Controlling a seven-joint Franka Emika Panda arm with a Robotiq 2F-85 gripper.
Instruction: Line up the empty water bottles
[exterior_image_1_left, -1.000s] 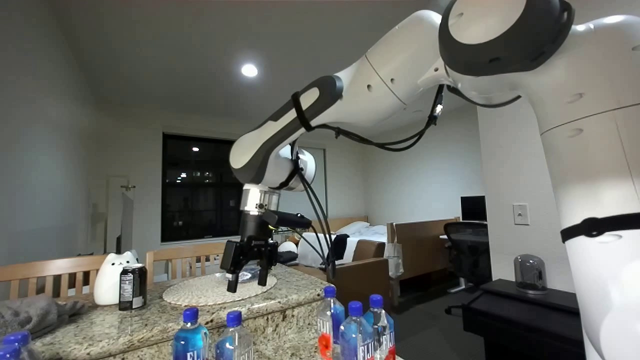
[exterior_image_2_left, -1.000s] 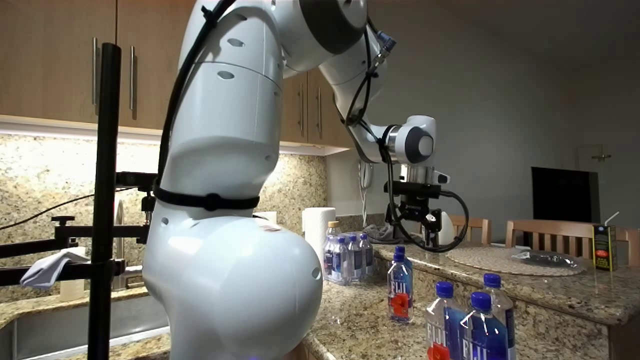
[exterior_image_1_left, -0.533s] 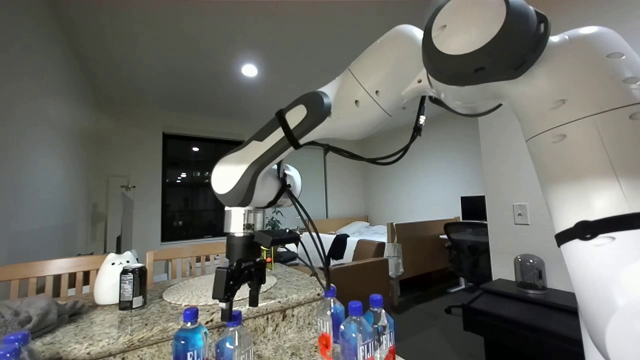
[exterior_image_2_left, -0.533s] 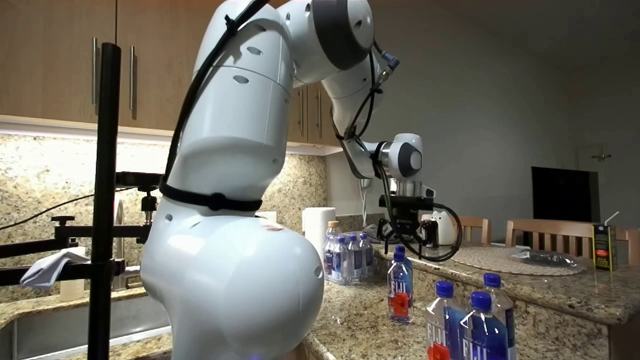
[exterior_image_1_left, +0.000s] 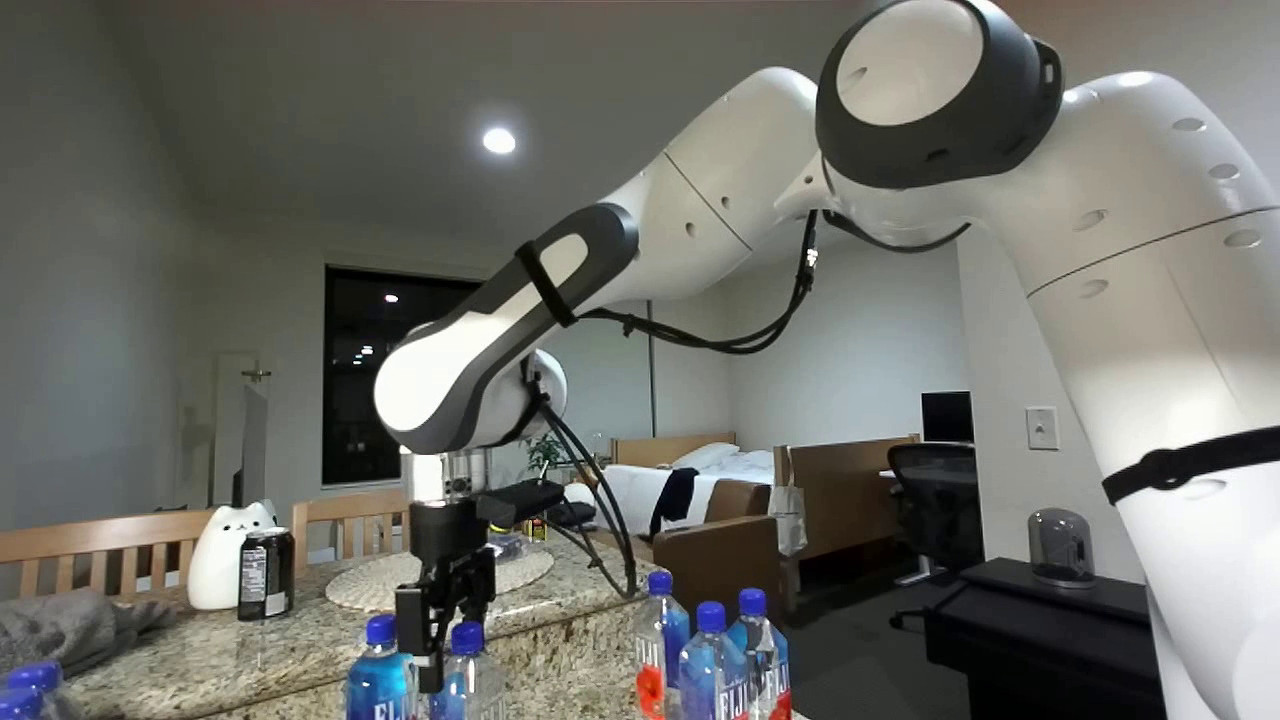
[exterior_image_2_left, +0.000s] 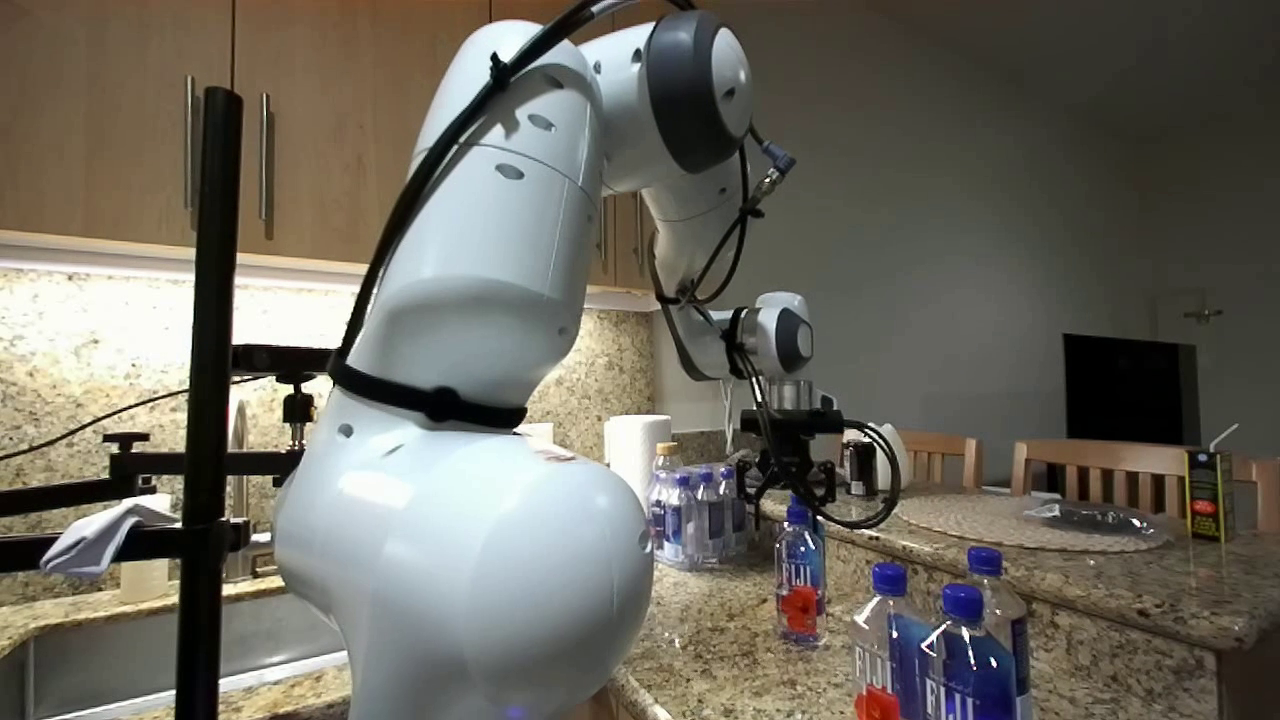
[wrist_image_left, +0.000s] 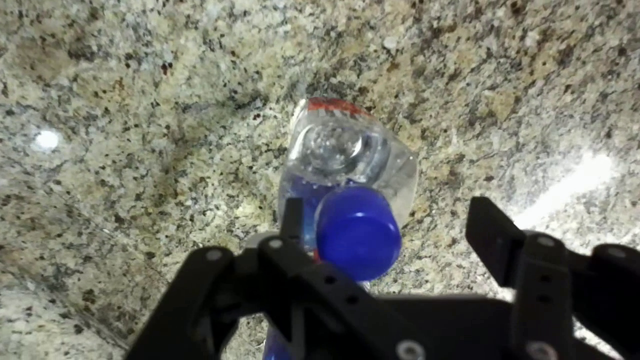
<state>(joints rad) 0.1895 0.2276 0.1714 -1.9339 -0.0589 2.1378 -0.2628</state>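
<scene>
One bottle (wrist_image_left: 332, 145), pincer (wrist_image_left: 386, 225) astride its cap (wrist_image_left: 357, 240), one side roomier

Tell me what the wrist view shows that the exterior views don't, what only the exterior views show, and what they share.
Only the wrist view: a look down onto the blue cap of a bottle, with bare granite counter showing between that cap and the finger at the picture's right.

Only the exterior views: the white cat figure, black can and woven placemat, each in both exterior views.

Shared: the open gripper, blue-capped bottles and the granite counter.
</scene>
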